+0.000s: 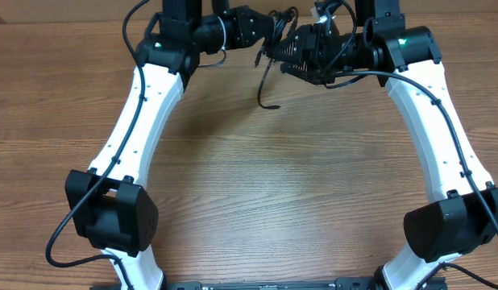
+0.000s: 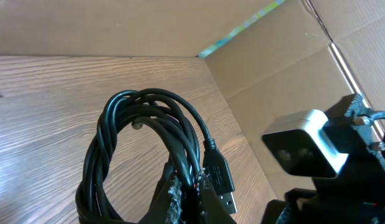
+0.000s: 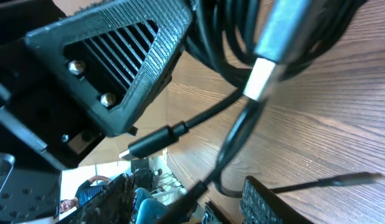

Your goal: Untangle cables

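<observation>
Directly beyond the left hand (image 2: 186, 199), a cardboard wall (image 2: 286, 74) is rising from the bench (image 2: 43, 112), and the right arm's white camera (image 2: 304, 149) is sitting close at its right. The left hand is clamping shut on the cables (image 2: 142, 143), which are looping up above its fingertips (image 2: 171, 193). The right hand (image 3: 192, 196) is standing open, one cable passing between its fingers (image 3: 267, 199) and the rest bunching just ahead.

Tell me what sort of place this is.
Likely a robot test bench, not a home: a wood-grain table beside a cardboard wall, with white arms mounted at its edge handling cables.
</observation>
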Robot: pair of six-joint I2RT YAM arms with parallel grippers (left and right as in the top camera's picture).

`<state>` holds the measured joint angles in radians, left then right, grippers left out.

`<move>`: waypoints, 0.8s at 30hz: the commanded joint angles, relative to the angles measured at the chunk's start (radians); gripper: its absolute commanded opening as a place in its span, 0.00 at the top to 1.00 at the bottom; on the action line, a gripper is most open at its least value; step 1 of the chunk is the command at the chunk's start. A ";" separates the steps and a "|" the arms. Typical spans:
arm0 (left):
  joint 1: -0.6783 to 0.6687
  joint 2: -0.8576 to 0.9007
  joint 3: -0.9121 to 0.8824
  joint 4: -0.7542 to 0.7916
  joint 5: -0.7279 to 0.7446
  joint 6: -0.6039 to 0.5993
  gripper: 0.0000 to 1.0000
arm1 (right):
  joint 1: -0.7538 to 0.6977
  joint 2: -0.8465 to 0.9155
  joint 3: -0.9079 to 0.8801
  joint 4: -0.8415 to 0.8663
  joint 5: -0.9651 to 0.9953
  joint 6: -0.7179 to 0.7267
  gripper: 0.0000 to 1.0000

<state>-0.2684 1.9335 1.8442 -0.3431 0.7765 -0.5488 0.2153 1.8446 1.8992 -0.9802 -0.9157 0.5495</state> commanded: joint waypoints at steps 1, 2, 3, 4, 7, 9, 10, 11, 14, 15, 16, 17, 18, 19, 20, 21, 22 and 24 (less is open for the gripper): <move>-0.007 -0.024 -0.003 0.032 -0.003 -0.029 0.96 | 0.014 -0.032 0.026 0.005 0.002 0.005 0.50; -0.007 -0.024 -0.003 0.037 -0.003 -0.036 0.96 | 0.014 -0.032 0.026 0.005 0.002 0.005 0.51; -0.007 -0.024 -0.003 0.044 -0.002 -0.036 0.96 | 0.014 -0.032 0.026 0.005 0.002 0.005 0.55; -0.007 -0.024 -0.003 0.049 -0.002 -0.036 0.96 | 0.014 -0.032 0.026 0.005 0.002 0.005 0.60; -0.007 -0.024 -0.003 0.053 -0.002 -0.036 0.95 | 0.014 -0.032 0.026 0.005 0.002 0.005 0.73; -0.007 -0.024 -0.003 0.053 -0.002 -0.036 0.96 | 0.014 -0.032 0.026 0.005 0.002 0.005 0.80; -0.007 -0.024 -0.003 0.053 -0.002 -0.035 0.96 | 0.014 -0.032 0.026 0.005 0.002 0.005 0.84; -0.007 -0.024 -0.003 0.053 -0.003 -0.036 0.96 | 0.014 -0.032 0.026 0.005 0.002 0.005 0.87; -0.007 -0.024 -0.003 0.053 -0.002 -0.035 0.96 | 0.014 -0.032 0.026 0.006 0.003 0.005 0.96; -0.007 -0.024 -0.003 0.053 -0.002 -0.035 0.96 | 0.014 -0.032 0.026 0.006 0.003 0.005 0.96; -0.007 -0.024 -0.003 0.053 -0.002 -0.035 0.95 | 0.014 -0.032 0.026 0.006 0.003 0.005 0.96; -0.007 -0.024 -0.003 0.053 -0.002 -0.035 0.93 | 0.014 -0.032 0.026 0.006 0.003 0.004 0.96; -0.007 -0.024 -0.003 0.053 -0.002 -0.035 0.88 | 0.014 -0.032 0.026 0.006 0.003 0.004 0.96; -0.007 -0.024 -0.003 0.053 -0.002 -0.035 0.82 | 0.014 -0.032 0.026 0.006 0.003 0.004 0.96; -0.007 -0.024 -0.003 0.053 -0.002 -0.035 0.74 | 0.014 -0.032 0.026 0.006 0.003 0.004 0.96; -0.007 -0.024 -0.003 0.053 -0.002 -0.035 0.69 | 0.014 -0.032 0.026 0.006 0.003 0.004 0.96; -0.007 -0.024 -0.003 0.053 -0.001 -0.034 0.61 | 0.014 -0.032 0.026 0.006 0.003 0.004 0.96; -0.007 -0.024 -0.003 0.052 0.002 -0.034 0.40 | 0.014 -0.032 0.026 0.006 0.003 0.004 0.96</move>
<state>-0.2745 1.9335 1.8442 -0.2943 0.7704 -0.5812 0.2253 1.8446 1.8992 -0.9836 -0.9081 0.5644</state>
